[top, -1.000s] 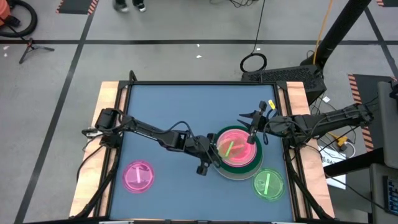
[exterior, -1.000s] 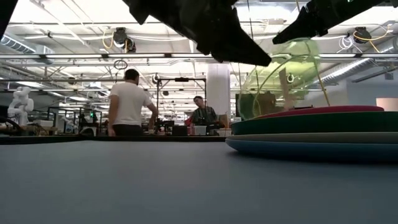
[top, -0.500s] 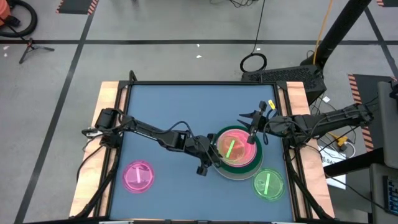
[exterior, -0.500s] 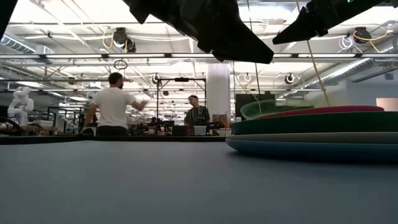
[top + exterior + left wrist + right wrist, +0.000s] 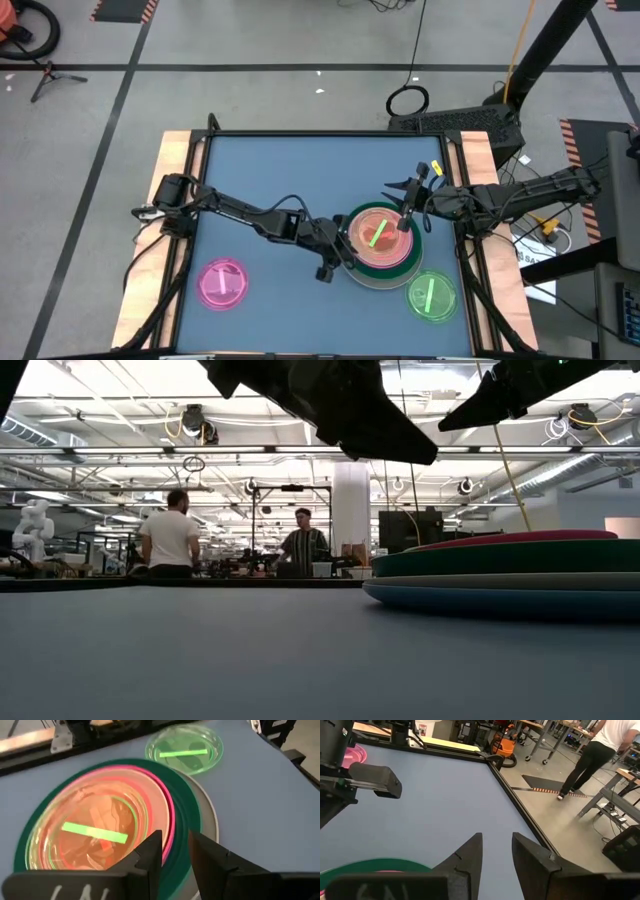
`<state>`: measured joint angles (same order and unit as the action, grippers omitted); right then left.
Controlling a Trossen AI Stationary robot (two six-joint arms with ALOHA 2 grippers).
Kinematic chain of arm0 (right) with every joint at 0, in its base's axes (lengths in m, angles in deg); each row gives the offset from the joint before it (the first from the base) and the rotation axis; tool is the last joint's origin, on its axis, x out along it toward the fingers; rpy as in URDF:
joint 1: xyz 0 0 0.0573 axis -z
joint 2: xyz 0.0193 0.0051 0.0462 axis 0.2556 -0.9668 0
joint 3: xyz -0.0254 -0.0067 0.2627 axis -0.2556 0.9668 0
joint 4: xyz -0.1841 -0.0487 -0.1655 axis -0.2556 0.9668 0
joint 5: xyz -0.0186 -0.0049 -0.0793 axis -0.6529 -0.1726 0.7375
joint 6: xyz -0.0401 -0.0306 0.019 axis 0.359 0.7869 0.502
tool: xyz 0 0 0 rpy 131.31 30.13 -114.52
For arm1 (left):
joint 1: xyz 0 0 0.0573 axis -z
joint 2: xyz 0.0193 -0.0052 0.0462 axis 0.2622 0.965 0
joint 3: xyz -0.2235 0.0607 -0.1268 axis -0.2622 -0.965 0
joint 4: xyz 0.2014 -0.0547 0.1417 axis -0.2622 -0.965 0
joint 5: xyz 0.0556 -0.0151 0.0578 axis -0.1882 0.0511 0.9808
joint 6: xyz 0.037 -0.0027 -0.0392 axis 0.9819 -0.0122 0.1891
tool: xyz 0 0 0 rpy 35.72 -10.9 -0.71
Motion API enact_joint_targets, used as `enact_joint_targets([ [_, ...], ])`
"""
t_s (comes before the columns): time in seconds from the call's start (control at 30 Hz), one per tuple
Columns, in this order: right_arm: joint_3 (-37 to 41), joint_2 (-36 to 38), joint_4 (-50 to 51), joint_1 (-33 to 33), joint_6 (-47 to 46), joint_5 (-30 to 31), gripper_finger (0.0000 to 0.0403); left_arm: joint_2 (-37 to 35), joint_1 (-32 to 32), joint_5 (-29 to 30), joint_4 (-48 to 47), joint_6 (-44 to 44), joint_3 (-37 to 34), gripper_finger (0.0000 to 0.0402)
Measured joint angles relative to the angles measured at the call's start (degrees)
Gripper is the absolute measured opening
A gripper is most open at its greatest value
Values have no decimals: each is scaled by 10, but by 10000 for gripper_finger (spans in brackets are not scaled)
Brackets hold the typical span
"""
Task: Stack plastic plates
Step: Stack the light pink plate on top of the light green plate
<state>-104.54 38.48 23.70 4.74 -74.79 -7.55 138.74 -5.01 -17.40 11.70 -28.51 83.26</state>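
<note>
Left tool [image 5: 343,250] hovering over the stack's near-left rim with fingers parted, grasping nothing, small green-striped plate [image 5: 375,233] lying on the stack of plates [image 5: 384,272], right tool [image 5: 405,221] waiting released at the stack's far edge, pink plate [image 5: 222,283] and green plate [image 5: 432,297] sitting apart on the desk [image 5: 270,180].

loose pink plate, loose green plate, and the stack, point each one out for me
loose pink plate [image 5: 222,282], high view, its centre stripe
loose green plate [image 5: 432,296], high view, its centre stripe
stack [image 5: 411,258], high view, dark green rim
</note>
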Motion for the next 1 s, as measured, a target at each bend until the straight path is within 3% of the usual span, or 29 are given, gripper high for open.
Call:
enact_joint_targets([
  [0.2,0,0,0,0,8,0,98,-14,0,2,-85,-24,0,104],
  [0.4,0,0,0,0,13,0,98,-60,0,27,-256,-78,0,104],
  [0.63,0,0,-1,0,15,0,98,-90,7,28,-485,-252,0,104],
  [0.83,0,0,-3,0,20,0,98,-89,51,28,-639,-374,0,104],
  [1.0,0,0,-5,0,33,0,98,-89,113,28,-668,-414,0,104],
])
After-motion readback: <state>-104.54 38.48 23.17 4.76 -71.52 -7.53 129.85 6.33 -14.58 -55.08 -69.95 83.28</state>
